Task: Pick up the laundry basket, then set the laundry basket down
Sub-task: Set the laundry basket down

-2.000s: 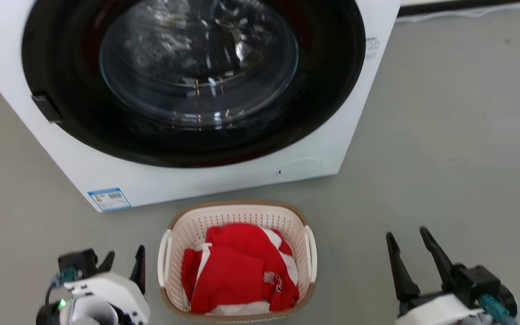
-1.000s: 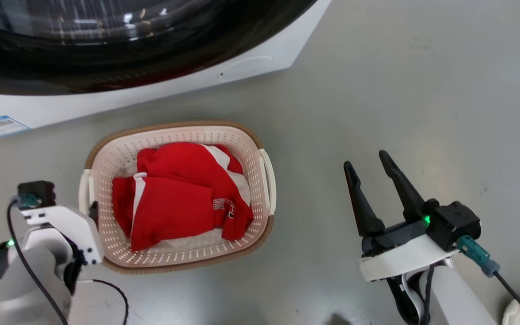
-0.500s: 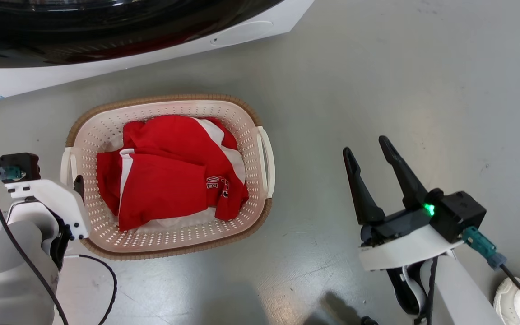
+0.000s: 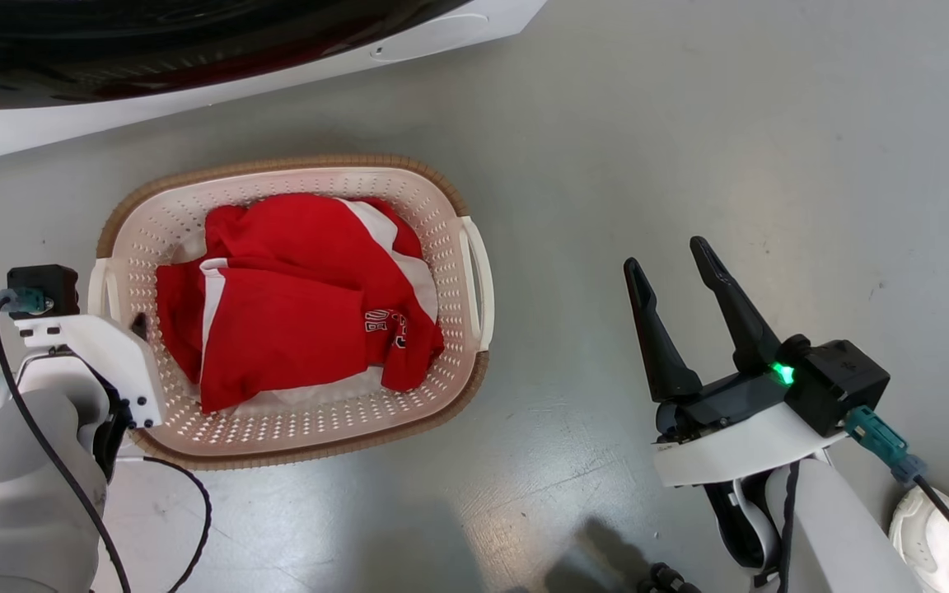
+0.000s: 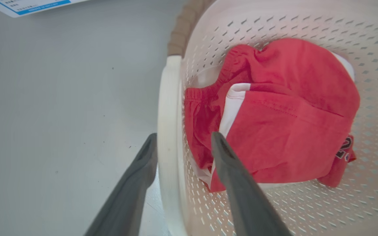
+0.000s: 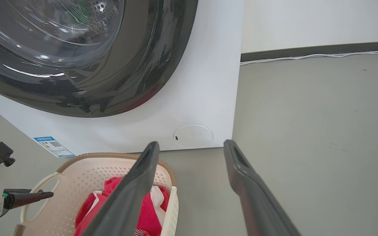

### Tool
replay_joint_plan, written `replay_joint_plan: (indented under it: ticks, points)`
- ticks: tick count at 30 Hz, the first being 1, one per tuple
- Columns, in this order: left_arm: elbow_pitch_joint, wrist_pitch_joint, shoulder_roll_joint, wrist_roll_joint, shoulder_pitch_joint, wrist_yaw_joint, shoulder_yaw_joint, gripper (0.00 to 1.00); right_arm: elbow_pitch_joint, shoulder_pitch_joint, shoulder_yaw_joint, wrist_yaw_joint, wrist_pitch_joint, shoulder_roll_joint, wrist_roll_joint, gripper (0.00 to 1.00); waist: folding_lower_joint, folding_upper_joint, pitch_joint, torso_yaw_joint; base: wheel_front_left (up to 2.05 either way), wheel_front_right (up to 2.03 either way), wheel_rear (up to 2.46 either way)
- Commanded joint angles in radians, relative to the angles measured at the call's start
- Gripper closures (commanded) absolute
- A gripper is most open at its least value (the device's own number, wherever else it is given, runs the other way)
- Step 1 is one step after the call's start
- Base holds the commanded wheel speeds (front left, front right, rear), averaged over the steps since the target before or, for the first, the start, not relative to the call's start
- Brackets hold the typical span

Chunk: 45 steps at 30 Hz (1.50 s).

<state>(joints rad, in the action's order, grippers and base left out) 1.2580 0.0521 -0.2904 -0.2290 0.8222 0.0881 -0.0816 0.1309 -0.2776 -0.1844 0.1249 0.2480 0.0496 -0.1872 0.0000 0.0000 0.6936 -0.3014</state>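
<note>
Head view: looking down on the basket (image 4: 441, 247), sitting on the grey floor (image 4: 689, 123) just in front of the washer (image 4: 112, 115) and holding a red garment (image 4: 293, 305). Hovering the right gripper (image 4: 666, 257) over bare floor, well to the right of the basket, spread wide and gripping nothing. Left wrist view: straddling the basket's left handle (image 5: 167, 108) with the left gripper (image 5: 182, 137), fingers (image 5: 136, 183) parted, not clamping. Resting one finger just outside the handle, the other inside the basket beside the garment, a gap showing between it and the handle. Right wrist view: pointing toward the washer's lower corner, past the basket's right rim.
</note>
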Motion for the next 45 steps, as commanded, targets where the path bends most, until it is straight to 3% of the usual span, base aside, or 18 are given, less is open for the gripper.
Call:
replay_joint_plan:
  ticks: [1,2,24,45]
  points:
    - [-0.005,0.005,-0.035,0.004,0.012,-0.008,0.014,0.83,-0.027,0.002,-0.017,0.006,0.014,0.001,-0.012,0.00,0.0000,0.0000,0.003,-0.001,0.00,0.00,0.00]
    - [-0.004,0.007,-0.035,0.005,0.013,-0.008,0.010,1.00,-0.027,0.001,-0.015,0.006,0.014,0.001,-0.013,0.00,0.0000,0.0000,0.005,0.000,0.00,0.00,0.00]
    - [0.024,0.000,-0.019,-0.064,0.002,-0.086,0.036,1.00,-0.010,-0.001,-0.004,0.006,0.014,0.001,0.008,0.00,0.0000,0.0000,-0.015,0.039,0.00,0.00,0.00]
    - [0.030,-0.022,0.009,-0.109,-0.042,-0.088,0.034,1.00,0.001,-0.002,-0.005,0.006,0.014,0.001,0.017,0.00,0.0000,0.0000,-0.034,0.051,0.00,0.00,0.00]
